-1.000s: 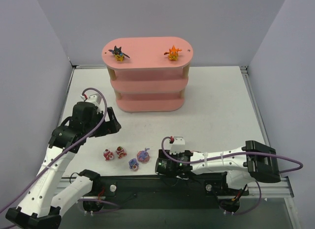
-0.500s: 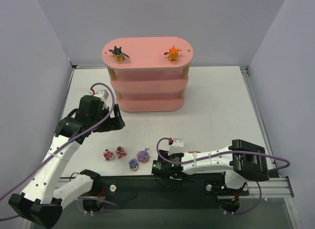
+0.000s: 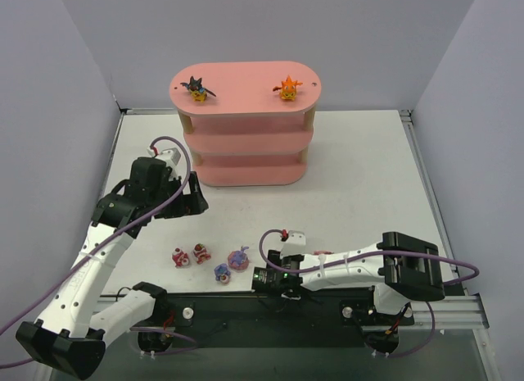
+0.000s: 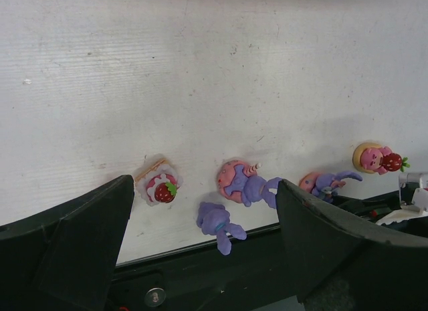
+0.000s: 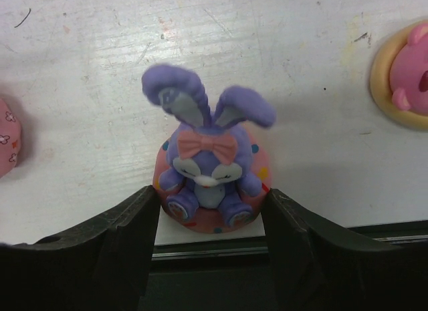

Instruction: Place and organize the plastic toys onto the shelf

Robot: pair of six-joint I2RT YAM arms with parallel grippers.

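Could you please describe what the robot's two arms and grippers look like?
The left arm and right arm have white link shells and black joint housings; a purple cable loops along each. The left gripper and right gripper are black, with broad, matte, wedge-shaped jaws. I can read no markings.

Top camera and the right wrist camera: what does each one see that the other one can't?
Only the top camera shows the pink shelf, with the black bat toy and the orange toy standing on its top board. Only the right wrist camera shows a purple bunny with a pink bow, sitting upright on its pink base between the right fingers. From above, that bunny is hidden. Both cameras show the white table.
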